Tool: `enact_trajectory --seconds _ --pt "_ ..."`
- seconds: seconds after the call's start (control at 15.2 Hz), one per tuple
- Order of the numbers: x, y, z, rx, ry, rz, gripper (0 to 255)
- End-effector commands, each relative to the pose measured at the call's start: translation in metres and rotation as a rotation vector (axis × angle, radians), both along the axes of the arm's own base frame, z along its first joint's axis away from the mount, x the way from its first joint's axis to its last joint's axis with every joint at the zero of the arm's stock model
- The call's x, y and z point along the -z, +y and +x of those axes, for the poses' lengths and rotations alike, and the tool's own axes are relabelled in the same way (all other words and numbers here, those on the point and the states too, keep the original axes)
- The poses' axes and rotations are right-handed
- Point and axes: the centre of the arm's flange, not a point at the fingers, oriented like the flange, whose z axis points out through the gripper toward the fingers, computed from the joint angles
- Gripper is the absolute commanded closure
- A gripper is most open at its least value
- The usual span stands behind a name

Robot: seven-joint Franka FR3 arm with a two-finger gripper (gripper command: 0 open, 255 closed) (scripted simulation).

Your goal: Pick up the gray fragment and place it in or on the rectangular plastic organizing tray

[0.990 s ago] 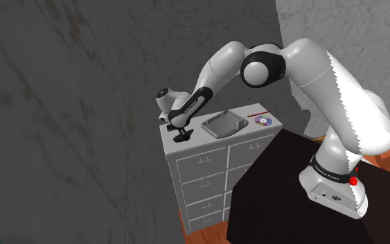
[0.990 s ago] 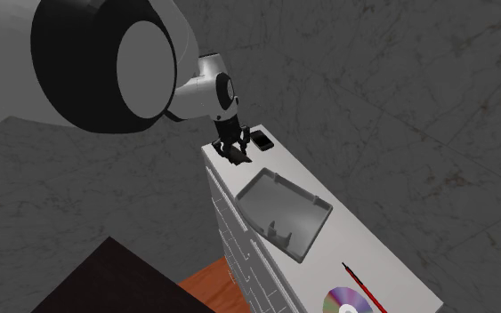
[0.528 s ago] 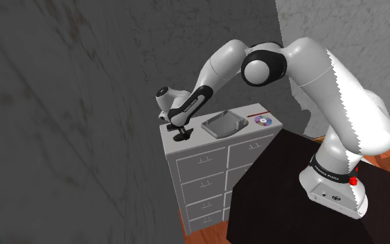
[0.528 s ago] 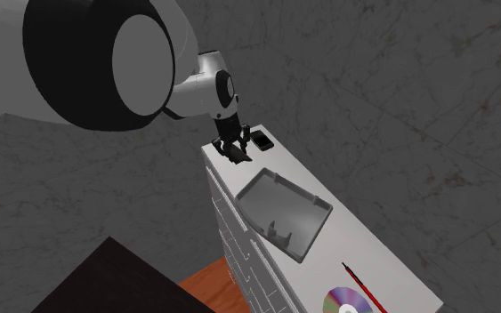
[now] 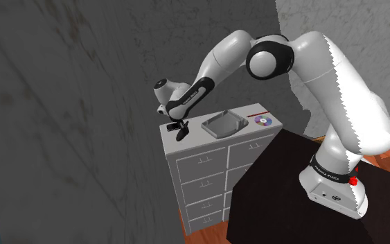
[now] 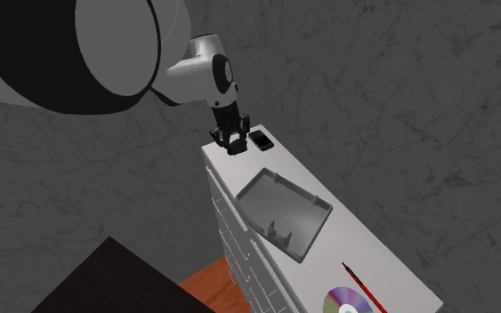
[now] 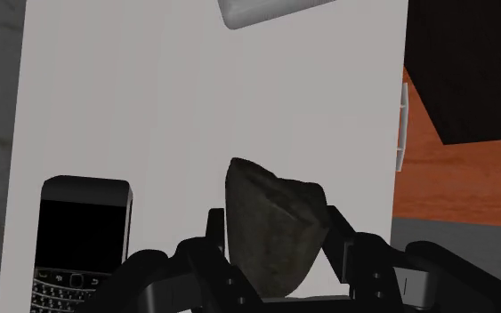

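Observation:
A dark grey rock-like fragment [image 7: 270, 229] sits clasped between my gripper's [image 7: 270, 244] two black fingers, lifted a little off the cabinet top. In the shoulder view the gripper [image 5: 180, 129] hangs over the cabinet's left end with the fragment [image 5: 181, 133] in it. In the second exterior view the gripper [image 6: 235, 144] hovers above the far end of the top. The grey rectangular tray [image 5: 222, 124] [image 6: 284, 213] lies mid-cabinet, apart from the gripper, and one corner of the tray [image 7: 266, 11] shows ahead of the fingers.
A black keypad phone [image 7: 84, 240] [image 6: 262, 140] lies beside the gripper on the white drawer cabinet [image 5: 207, 166]. A disc [image 6: 346, 300] and a red pencil [image 6: 361, 284] lie past the tray. My dark stand [image 5: 311, 201] is at lower right. Walls stand close behind.
The gripper has risen off the cabinet top with the fragment held in it, and the arm's elbow has lifted. Nothing else has moved.

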Motion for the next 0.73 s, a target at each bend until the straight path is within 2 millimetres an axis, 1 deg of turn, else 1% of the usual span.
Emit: enact_trajectory --seconds 0.0,0.66 --pt "-0.011 0.0 0.0 0.0 0.0 0.0 255" --pt "-0.063 0.0 0.0 0.0 0.0 0.0 255"
